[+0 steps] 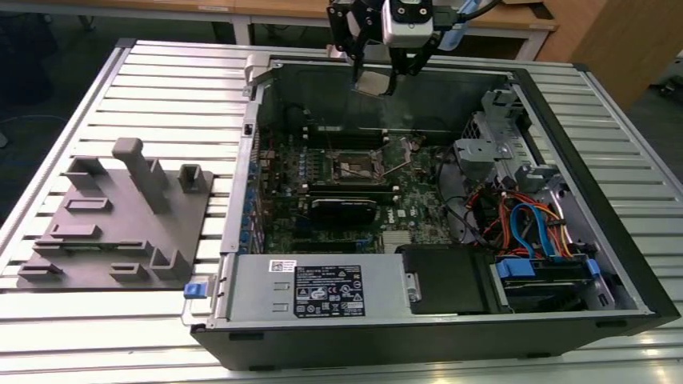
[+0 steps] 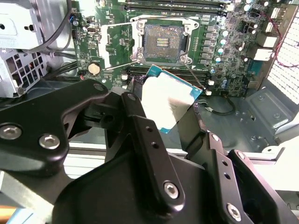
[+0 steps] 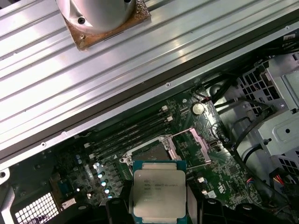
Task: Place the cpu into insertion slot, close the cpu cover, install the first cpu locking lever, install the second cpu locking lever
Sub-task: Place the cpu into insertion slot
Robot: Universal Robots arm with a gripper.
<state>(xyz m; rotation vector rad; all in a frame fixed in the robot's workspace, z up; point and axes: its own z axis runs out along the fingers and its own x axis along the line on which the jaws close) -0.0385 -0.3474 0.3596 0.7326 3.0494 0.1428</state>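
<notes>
My gripper (image 1: 377, 76) hangs above the far wall of the open computer case, shut on the cpu (image 1: 373, 82), which tilts a little between the black fingers (image 2: 136, 116). In both wrist views the chip's pale metal top (image 3: 159, 191) faces the camera, with the fingers clamped on two opposite edges. Below it lies the insertion slot (image 2: 161, 42), its dark centre uncovered inside a silver rim (image 3: 148, 151). The cpu cover (image 2: 106, 46) is swung open to one side of the slot. A thin locking lever (image 2: 194, 77) sticks out free beside the socket. The socket (image 1: 356, 168) sits mid-board.
Long black memory slots (image 2: 173, 5) run beside the socket. A black card (image 1: 341, 210) sits lower on the board. Drive cages and coloured cables (image 1: 529, 224) fill the exterior view's right. A grey fixture block (image 1: 117, 216) stands on the slatted table at the exterior view's left.
</notes>
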